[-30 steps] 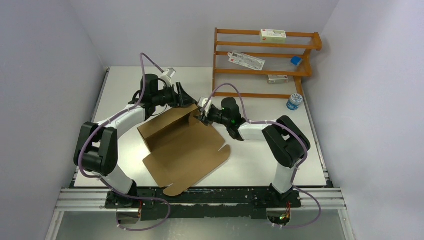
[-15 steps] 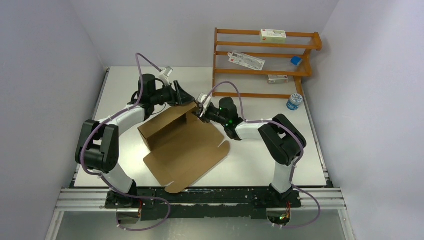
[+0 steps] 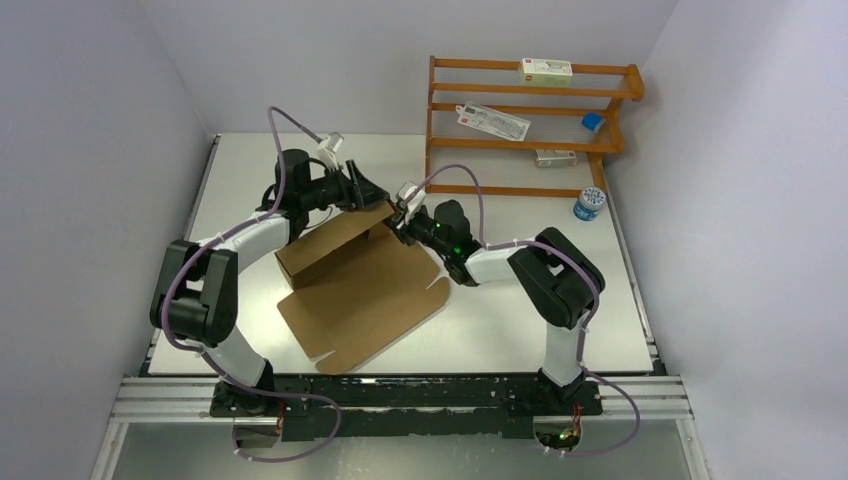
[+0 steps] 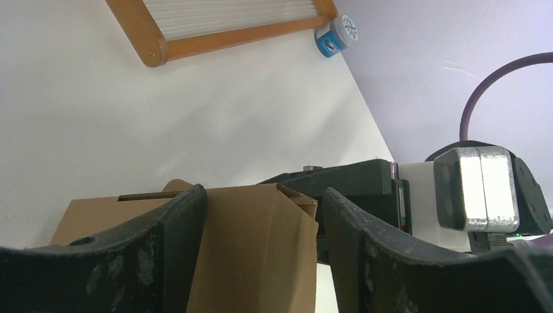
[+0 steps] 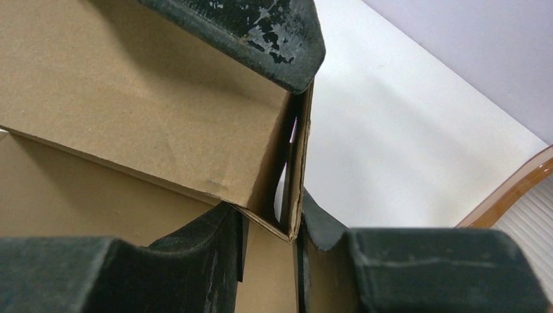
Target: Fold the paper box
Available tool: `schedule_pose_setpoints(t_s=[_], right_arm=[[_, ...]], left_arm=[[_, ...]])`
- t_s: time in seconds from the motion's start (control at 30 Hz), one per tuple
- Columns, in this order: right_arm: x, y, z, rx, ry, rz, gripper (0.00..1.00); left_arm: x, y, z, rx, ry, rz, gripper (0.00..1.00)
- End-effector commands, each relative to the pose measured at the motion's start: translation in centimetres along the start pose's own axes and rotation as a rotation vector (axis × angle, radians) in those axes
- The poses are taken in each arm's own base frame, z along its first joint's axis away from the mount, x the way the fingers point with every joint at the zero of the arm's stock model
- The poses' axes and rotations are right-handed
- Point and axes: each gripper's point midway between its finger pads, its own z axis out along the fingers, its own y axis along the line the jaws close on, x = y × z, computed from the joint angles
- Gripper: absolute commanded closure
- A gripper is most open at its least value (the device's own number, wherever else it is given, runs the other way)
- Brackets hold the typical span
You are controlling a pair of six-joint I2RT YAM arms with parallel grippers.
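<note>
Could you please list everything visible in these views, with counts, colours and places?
paper box: 1, brown, table centre, one wall raised.
table: 1, white, beneath everything.
rack: 1, orange-brown wood, far right of table.
top carton: 1, white, top shelf.
packet: 1, white, second shelf.
blue item: 1, same shelf, right end; too small to identify.
lower carton: 1, white, third shelf.
jar: 1, blue and white, on table beside rack.
left gripper: 1, black, open, straddling the raised wall.
right gripper: 1, black, shut on that wall's corner.
</note>
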Motion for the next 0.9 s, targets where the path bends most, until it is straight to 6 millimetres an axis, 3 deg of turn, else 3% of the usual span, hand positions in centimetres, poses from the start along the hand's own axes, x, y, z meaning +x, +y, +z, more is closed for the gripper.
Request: schedule_pose_setpoints(t_s=[0.0, 0.23, 0.4, 0.53, 0.67, 0.77, 0.87], right_arm=[[-6.8, -0.5, -0.3, 0.044, -0.189, -0.014, 0.86], [-7.8, -0.8, -1.3, 0.062, -0.154, 0.031, 0.85], [-7.9, -1.3, -1.4, 0.093, -0.111, 0.085, 0.83], [-6.5, -1.6, -1.4, 0.131, -0.021, 0.154, 0.8], [-3.8, 0.4, -1.6, 0.036, 0.026, 0.101, 0.67], [-3.6, 1.6, -2.1, -0.025, -0.067, 0.032, 0.55], [-4.0, 1.9, -2.1, -0.059, -0.135, 0.012, 0.53]], left_arm=[[2.3, -1.9, -0.3, 0.053, 0.099, -0.025, 0.31], [1.1, 0.4, -1.0, -0.103, 0.095, 0.022, 0.29], [1.8, -1.1, -0.8, -0.001, 0.086, -0.028, 0.29], [3.5, -1.6, -0.7, 0.055, 0.108, -0.079, 0.29], [4.2, -2.0, -0.5, 0.1, 0.106, -0.113, 0.28], [4.3, -1.2, -0.4, 0.063, 0.12, -0.103, 0.28], [3.9, -0.8, -0.6, 0.014, 0.118, -0.074, 0.27]])
